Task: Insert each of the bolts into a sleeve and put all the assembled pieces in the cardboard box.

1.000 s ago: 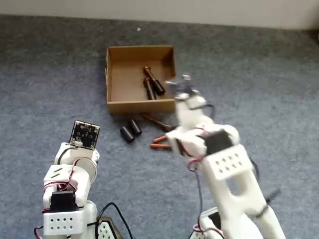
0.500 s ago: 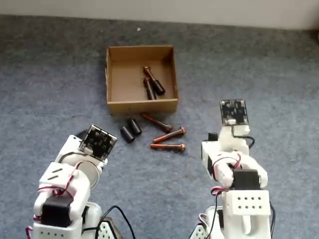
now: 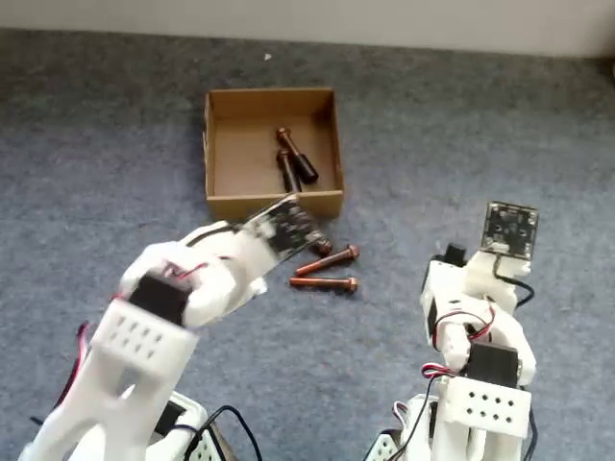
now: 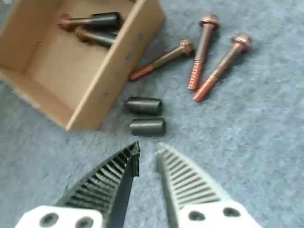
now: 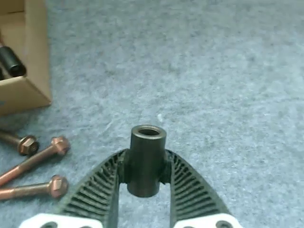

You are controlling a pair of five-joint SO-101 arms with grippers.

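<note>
Between right fingers (image 5: 95,190), grips a sleeve (image 5: 146,159), bore exposed for a bolt (image 5: 33,161); hovers left fingers (image 4: 107,183), narrowly parted and empty, near two loose sleeves (image 4: 147,127) beside the cardboard box (image 4: 114,66).

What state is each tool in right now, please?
Left tool: slightly open, empty.
Right tool: closed on a dark cylindrical metal sleeve.

We look down from high behind the 2 arms (image 3: 192,279). Wrist cameras sight closely along the left gripper (image 4: 147,148) and right gripper (image 5: 145,157); all 3 views share the bolts (image 3: 325,282) and cardboard box (image 3: 272,205).
</note>
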